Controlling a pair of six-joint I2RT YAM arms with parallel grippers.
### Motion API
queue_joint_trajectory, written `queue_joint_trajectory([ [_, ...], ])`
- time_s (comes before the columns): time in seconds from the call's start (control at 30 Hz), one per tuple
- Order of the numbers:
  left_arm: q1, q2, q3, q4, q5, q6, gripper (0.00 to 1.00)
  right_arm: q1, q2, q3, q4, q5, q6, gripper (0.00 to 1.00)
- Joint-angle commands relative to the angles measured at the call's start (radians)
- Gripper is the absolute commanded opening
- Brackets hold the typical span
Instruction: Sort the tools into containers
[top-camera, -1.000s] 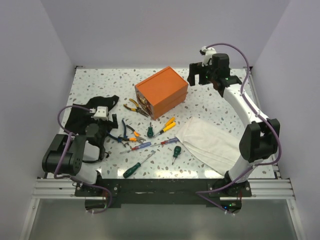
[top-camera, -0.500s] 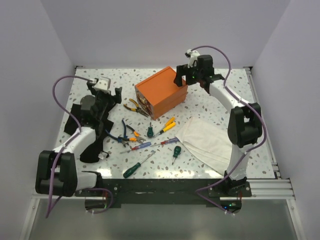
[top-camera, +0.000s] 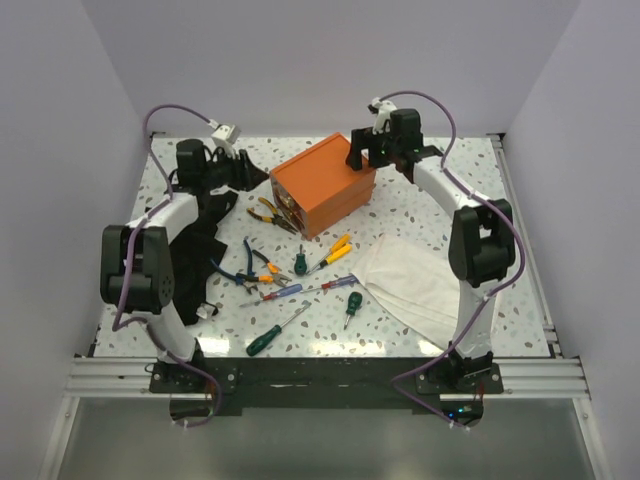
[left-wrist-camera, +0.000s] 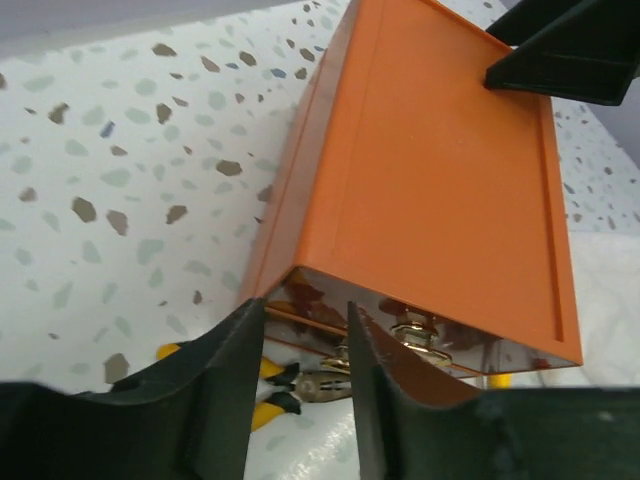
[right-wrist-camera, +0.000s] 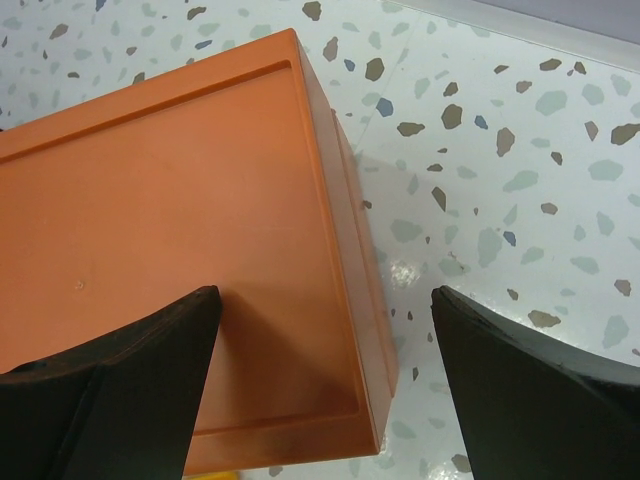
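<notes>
Right wrist: right gripper (right-wrist-camera: 320, 400) jaws wide apart, orange box (right-wrist-camera: 170, 250) just below, its edge between the fingers. Left gripper (left-wrist-camera: 300, 370) jaws slightly apart, box just ahead.

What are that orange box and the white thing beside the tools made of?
The orange box looks like moulded plastic: even colour, smooth satin top with a pressed border line. The white sheet is probably soft cloth; it lies in rumpled folds.

Lab test booth, plain white walls (top-camera: 330, 60), speckled tabletop (top-camera: 520, 290), aluminium rail (top-camera: 540, 376)
</notes>
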Motion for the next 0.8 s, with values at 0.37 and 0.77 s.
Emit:
queue_joint_trajectory([
  [0.37, -0.081, 0.168, 0.125, 0.099, 0.132, -0.093, 0.06, -0.015, -0.096, -0.133, -0.021, -0.032, 0.035, 0.85],
  [0.77, -0.230, 0.352, 0.322, 0.152, 0.083, -0.165, 0.05, -0.056, -0.208, -0.267, -0.055, 0.019, 0.003, 0.85],
])
